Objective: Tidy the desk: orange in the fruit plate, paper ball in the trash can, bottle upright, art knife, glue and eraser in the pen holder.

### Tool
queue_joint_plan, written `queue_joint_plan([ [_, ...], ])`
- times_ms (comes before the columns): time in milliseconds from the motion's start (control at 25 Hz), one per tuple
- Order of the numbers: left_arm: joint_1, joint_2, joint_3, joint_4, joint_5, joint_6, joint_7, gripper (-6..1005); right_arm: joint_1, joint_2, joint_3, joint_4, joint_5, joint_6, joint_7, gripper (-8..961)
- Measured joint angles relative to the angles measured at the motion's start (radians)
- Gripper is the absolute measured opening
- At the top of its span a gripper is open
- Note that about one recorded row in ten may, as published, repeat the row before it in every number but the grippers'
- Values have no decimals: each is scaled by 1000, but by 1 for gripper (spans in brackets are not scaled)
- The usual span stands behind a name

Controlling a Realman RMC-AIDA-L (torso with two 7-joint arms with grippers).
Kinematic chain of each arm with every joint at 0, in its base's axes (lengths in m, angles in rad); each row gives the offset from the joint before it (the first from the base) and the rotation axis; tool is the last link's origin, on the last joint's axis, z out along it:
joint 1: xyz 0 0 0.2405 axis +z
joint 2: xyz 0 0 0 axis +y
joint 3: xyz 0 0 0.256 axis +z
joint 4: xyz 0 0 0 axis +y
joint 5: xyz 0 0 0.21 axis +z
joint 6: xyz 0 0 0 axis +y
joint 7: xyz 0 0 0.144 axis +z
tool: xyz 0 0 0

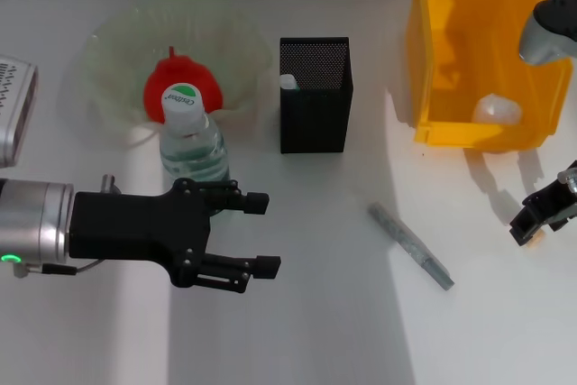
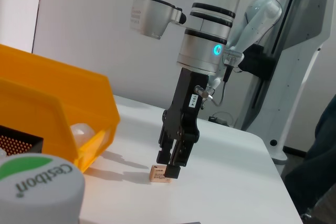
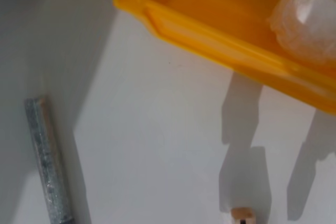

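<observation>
Bottle [image 1: 192, 137] before fruit plate [image 1: 108, 51], pen holder [image 1: 315, 95] right, trash can [image 1: 478, 47] farther right

You have a white table [image 1: 315, 331] carrying a clear fruit plate [image 1: 108, 87], upright bottle [image 1: 192, 146], black mesh pen holder [image 1: 315, 96], yellow bin [image 1: 478, 51], grey art knife [image 1: 411, 246] and small eraser [image 2: 159, 173].

We saw only a white tip [image 1: 288, 82] of something inside the pen holder [image 1: 315, 95]; what it was, we could not tell. The bottle [image 1: 192, 142] hid part of the red object [image 1: 177, 81] in the plate. The right gripper [image 1: 544, 212] was cut off by the head view's edge. The eraser [image 3: 242, 215] ran off the right wrist view.
</observation>
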Motion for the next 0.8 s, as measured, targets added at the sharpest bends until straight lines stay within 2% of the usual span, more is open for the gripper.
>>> queue_joint_plan([
  [600, 6, 0, 0, 0, -5, 6, 0, 835, 8, 0, 1, 45, 0, 36, -18, 390],
  [680, 6, 0, 0, 0, -5, 8, 0, 835, 9, 0, 1, 49, 0, 37, -19, 194],
  [800, 1, 0, 0, 0, -5, 9, 0, 835, 9, 0, 1, 46, 0, 36, -21, 156],
])
